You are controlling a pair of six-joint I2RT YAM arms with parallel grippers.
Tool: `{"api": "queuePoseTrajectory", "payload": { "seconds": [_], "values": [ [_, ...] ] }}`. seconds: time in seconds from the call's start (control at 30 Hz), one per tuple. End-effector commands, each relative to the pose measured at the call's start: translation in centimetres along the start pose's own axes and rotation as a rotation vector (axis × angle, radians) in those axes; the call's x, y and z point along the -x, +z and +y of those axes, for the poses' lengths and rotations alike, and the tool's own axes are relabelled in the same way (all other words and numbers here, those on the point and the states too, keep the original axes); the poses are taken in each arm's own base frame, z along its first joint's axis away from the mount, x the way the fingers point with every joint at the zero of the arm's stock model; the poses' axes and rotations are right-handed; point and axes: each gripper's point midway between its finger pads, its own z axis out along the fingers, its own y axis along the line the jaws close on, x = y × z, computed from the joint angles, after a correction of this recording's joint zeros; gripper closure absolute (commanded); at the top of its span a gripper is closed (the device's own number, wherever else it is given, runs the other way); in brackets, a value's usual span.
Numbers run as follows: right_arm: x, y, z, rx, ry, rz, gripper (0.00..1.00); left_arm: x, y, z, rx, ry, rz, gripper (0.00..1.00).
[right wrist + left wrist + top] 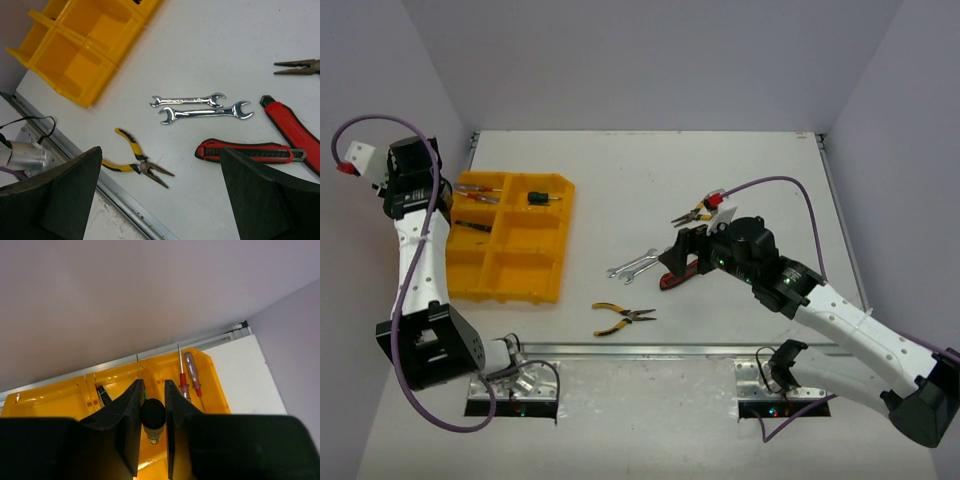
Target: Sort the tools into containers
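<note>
My left gripper [152, 385] is shut on a black-handled screwdriver [153, 415], seen end-on, its thin shaft pointing over the yellow tray [220, 395]. From above, that gripper [405, 172] hangs past the back-left corner of the tray [510, 262]. Two red screwdrivers [188, 377] and a black tool [103, 395] lie in the compartments. My right gripper [162, 200] is open and holds nothing, above two silver wrenches [200, 107], yellow-black pliers [132, 162] and two red-handled tools [247, 150].
A green-and-black screwdriver [542, 197] rests in a back compartment. A second pair of pliers [695, 210] lies behind my right gripper [675, 258]. A metal rail [650, 350] runs along the near edge. Walls stand close on the left, back and right.
</note>
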Motion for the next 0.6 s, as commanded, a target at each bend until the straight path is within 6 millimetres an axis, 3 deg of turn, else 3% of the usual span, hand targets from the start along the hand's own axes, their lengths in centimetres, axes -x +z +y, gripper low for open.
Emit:
{"api": "queuePoseTrajectory", "payload": {
  "seconds": [0.0,0.2,0.37,0.4,0.43,0.53,0.57],
  "values": [
    [0.8,-0.5,0.5,0.027,0.016,-0.028,0.01,-3.2,3.5,1.5,0.102,0.089,0.061,1.0],
    [0.7,-0.9,0.1,0.012,0.012,-0.043,0.01,-7.9,5.7,0.7,0.076,0.139,0.206,1.0],
    [0.5,-0.7,0.1,0.013,0.017,-0.031,0.01,-11.9,6.4,-0.3,0.017,0.135,0.341,1.0],
    [0.4,-0.6,0.1,0.013,0.02,-0.026,0.01,-12.4,6.4,-0.4,0.008,0.141,0.36,0.96],
    [0.2,-0.5,0.1,0.013,0.022,-0.02,0.01,-12.8,6.4,-0.6,0.001,0.146,0.378,0.86],
    [-0.3,0.0,-0.1,0.002,0.023,0.002,0.01,-12.9,6.0,-0.9,-0.02,0.14,0.403,0.37],
    [-0.4,0.2,-0.2,-0.004,0.024,0.009,0.01,-12.8,5.8,-0.9,-0.019,0.133,0.403,0.29]
  ]
}}
